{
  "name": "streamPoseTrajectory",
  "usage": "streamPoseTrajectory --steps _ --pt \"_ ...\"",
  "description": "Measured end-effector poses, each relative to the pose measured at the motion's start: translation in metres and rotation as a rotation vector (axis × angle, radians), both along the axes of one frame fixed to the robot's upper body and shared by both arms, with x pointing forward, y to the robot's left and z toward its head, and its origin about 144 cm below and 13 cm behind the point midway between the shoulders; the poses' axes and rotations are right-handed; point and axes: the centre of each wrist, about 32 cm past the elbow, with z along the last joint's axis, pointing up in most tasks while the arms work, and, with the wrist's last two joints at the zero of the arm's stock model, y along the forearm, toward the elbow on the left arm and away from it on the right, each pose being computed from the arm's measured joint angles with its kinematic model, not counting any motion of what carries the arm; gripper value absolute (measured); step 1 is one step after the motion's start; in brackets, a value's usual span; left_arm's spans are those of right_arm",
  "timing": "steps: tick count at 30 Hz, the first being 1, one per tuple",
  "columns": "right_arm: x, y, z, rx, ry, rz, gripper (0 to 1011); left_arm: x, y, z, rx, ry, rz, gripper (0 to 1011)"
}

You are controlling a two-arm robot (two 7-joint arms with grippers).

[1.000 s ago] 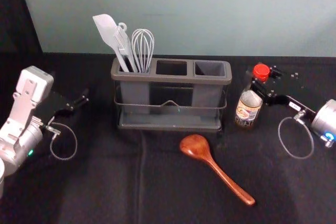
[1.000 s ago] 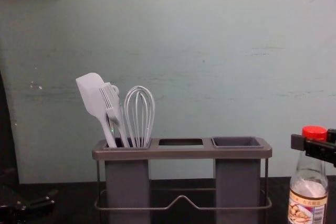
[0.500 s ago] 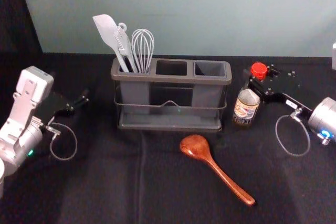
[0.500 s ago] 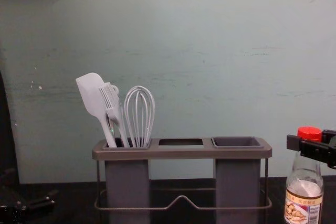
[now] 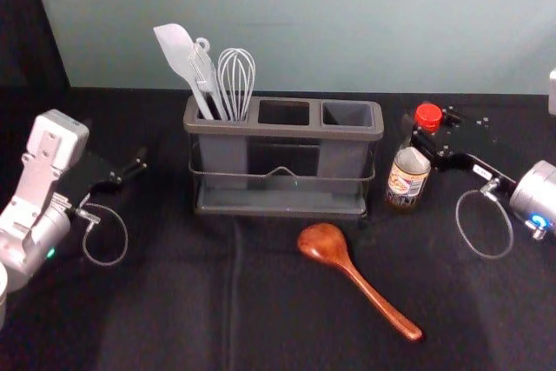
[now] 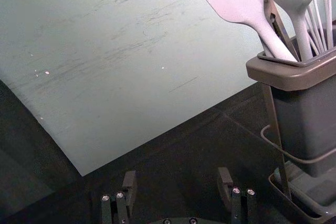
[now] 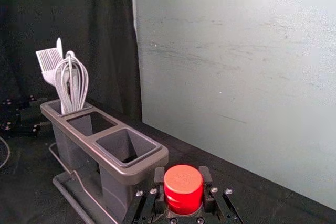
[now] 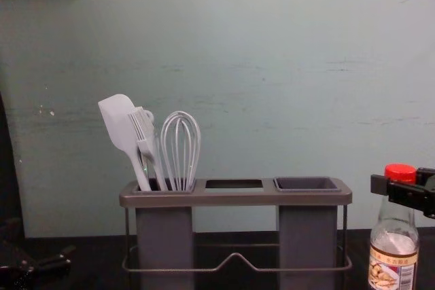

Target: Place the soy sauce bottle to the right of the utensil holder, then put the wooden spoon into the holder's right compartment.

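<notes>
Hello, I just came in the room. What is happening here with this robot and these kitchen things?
The robot's right gripper is closed around the red-capped top of the soy sauce bottle, which is upright to the right of the utensil holder. The wooden spoon lies on the table in front of the holder, so it is not yet in the right compartment. The left gripper is open and empty, out to the holder's left.

Nothing legible — the label [image 8: 392, 269] on the bottle [image 8: 395, 221] bears print too small to read.
</notes>
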Motion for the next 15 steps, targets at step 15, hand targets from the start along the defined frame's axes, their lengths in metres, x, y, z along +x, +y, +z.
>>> streamPoseTrajectory --steps 15 --pt "-0.0002 -0.0003 -0.0001 0.000 0.000 0.000 802 0.0000 0.0000 0.0000 0.000 0.000 0.000 1005"
